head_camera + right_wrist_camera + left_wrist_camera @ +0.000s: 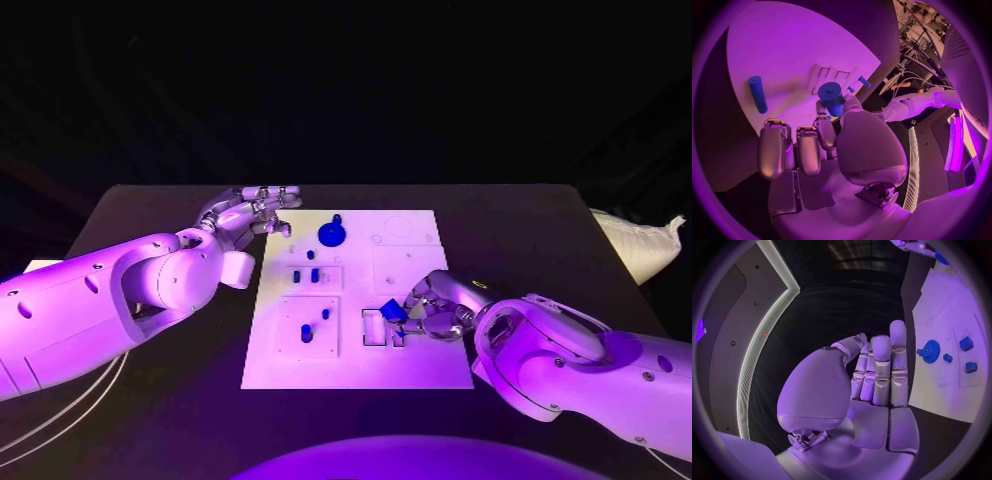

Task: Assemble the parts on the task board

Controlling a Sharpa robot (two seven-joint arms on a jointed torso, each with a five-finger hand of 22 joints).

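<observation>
The white task board (pixel 411 262) lies in the middle of the black table. My right hand (pixel 437 312) hovers over the board's near right part and pinches a blue cylindrical part (pixel 392 310) (pixel 832 97) between thumb and finger. A blue peg (pixel 757 93) lies flat on the board just beyond it. A blue gear (pixel 333 234) (pixel 930 350) sits near the far edge. Small blue parts (pixel 306 275) stand in a middle plate, and others (pixel 306 332) in the near left plate. My left hand (pixel 254 214) (pixel 873 375) floats at the board's far left corner, fingers stretched out, holding nothing.
A white bag (pixel 635 245) lies at the table's right edge. Pale cables (pixel 58 410) run along the near left side. My left forearm (pixel 101 300) stretches beside the board's left edge.
</observation>
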